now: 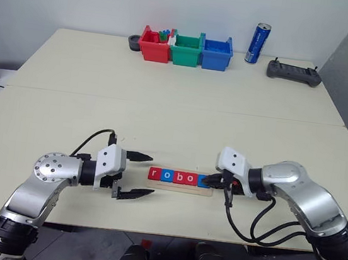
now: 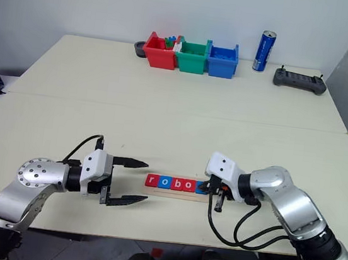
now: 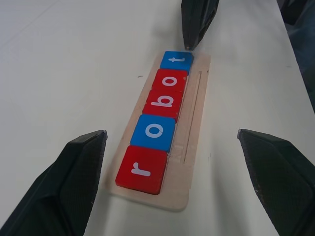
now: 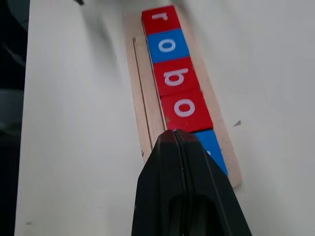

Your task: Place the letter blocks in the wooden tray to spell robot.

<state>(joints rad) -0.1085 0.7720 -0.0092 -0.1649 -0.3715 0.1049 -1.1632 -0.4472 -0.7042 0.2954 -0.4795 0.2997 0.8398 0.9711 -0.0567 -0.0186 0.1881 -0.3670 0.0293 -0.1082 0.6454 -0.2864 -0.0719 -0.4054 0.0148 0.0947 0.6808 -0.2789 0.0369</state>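
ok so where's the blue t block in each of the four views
Left eye view: blue t block at the tray's right end, by the right end effector.
Right eye view: same end, partly hidden.
Left wrist view: far end of the row.
Right wrist view: nearest tile, partly behind the fingers.
Shared landmark: the wooden tray, blocks reading robot.

Five letter blocks point(image 1: 176, 176) in a row in the wooden tray point(image 1: 179, 187) at lower centre, bins point(image 1: 185, 49) upper centre, can point(image 1: 257, 44) to their right
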